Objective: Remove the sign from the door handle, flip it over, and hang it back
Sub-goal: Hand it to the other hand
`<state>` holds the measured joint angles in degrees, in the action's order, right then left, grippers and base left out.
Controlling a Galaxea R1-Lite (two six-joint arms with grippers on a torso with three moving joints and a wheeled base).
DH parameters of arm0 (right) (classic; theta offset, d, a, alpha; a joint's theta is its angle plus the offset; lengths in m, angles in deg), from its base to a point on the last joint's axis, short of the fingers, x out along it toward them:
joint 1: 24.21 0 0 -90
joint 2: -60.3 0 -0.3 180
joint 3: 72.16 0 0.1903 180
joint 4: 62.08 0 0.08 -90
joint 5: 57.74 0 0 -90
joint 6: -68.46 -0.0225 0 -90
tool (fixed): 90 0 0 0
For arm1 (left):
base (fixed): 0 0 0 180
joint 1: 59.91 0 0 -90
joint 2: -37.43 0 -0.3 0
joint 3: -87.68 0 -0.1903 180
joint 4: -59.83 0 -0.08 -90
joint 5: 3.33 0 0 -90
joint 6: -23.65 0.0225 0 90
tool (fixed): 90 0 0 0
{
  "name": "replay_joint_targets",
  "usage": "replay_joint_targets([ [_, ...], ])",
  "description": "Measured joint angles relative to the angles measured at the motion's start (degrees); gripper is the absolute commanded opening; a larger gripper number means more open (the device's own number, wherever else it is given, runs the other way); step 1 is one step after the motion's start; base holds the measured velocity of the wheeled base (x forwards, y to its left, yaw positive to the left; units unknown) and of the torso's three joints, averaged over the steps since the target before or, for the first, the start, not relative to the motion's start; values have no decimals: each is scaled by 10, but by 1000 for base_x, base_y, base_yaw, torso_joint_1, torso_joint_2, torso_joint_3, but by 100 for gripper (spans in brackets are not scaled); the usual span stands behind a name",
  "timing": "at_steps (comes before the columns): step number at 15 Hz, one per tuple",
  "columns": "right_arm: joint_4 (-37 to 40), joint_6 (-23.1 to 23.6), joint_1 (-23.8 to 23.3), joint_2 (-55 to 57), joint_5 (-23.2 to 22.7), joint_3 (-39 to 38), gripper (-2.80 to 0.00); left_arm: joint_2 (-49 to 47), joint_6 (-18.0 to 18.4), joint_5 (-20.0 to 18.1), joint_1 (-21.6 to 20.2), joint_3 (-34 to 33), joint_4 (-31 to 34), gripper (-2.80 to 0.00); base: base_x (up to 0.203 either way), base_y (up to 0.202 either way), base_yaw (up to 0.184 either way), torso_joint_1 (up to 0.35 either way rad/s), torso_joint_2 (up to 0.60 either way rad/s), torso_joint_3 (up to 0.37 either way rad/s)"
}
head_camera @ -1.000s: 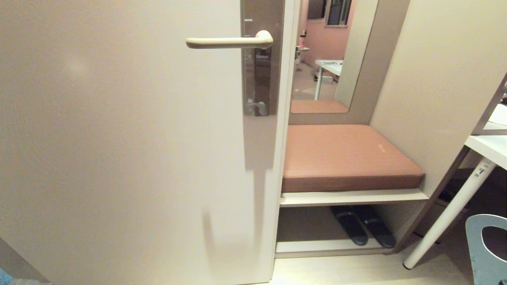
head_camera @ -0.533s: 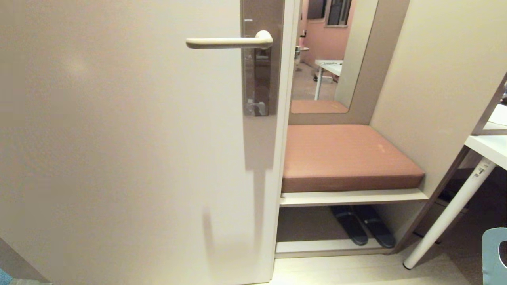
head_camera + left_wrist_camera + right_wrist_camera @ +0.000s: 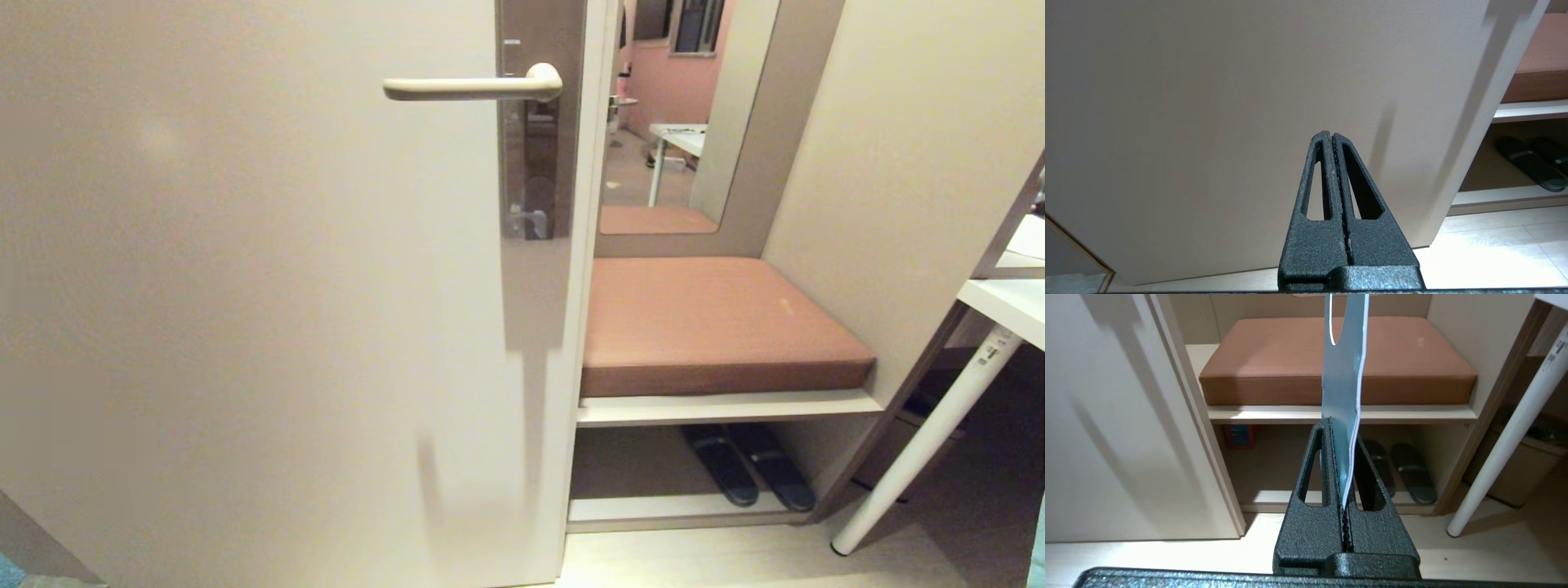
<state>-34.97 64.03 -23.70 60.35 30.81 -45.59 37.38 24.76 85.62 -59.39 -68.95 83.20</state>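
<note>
While clamped in the right gripper [image 3: 1337, 428], sign [image 3: 1342, 371]: blue face showing, thin white edge, oval hole at the far end, standing edge-on and upright above the fingertips, off the handle. At the far right bottom corner of the head view, only a sliver of blue.

Door handle [image 3: 473, 86]: cream horizontal lever, bare, pivot end to the right on a tall brown-grey plate [image 3: 539, 122], upper middle of the head view. Nothing hanging from it.

Left gripper [image 3: 1331, 136]: clenched, fingers pressed together, grasping nothing, pointed at the lower part of the door [image 3: 245, 310], low and near. Not seen in the head view.

Door: pale cream panel, filling the left half of the head view.

Cushion [image 3: 710, 327]: reddish-brown, flat on a pale shelf [image 3: 727, 406] to the right of the door.

Slippers [image 3: 747, 465]: dark pair, side by side on the floor level under that shelf.

Table leg [image 3: 922, 441]: white, slanted, far right.

Mirror [image 3: 678, 114]: above the cushion, at the far wall.
</note>
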Motion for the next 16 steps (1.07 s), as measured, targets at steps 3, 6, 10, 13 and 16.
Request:
replay_joint_targets([
  [3, 0, 2, 0, -1, 2, -1, -280, 0, 0, 0, 0, 0, 0, -280, 0, 0, 0, 0, 0, 0],
  [6, -1, 32, 0, -1, -6, 0, -280, 0, 0, 0, 0, 0, 0, -280, 0, 0, 0, 0, 0, 0],
  [10, 0, -34, 0, -1, 19, -2, -280, 0, 0, 0, 0, 0, 0, -280, 0, 0, 0, 0, 0, 0],
  [13, -4, -60, 0, -1, 18, -5, -280, 0, 0, 0, 0, 0, 0, -280, 0, 0, 0, 0, 0, 0],
  [16, -4, -59, 0, -1, 17, -7, -280, 0, 0, 0, 0, 0, 0, -280, 0, 0, 0, 0, 0, 0],
])
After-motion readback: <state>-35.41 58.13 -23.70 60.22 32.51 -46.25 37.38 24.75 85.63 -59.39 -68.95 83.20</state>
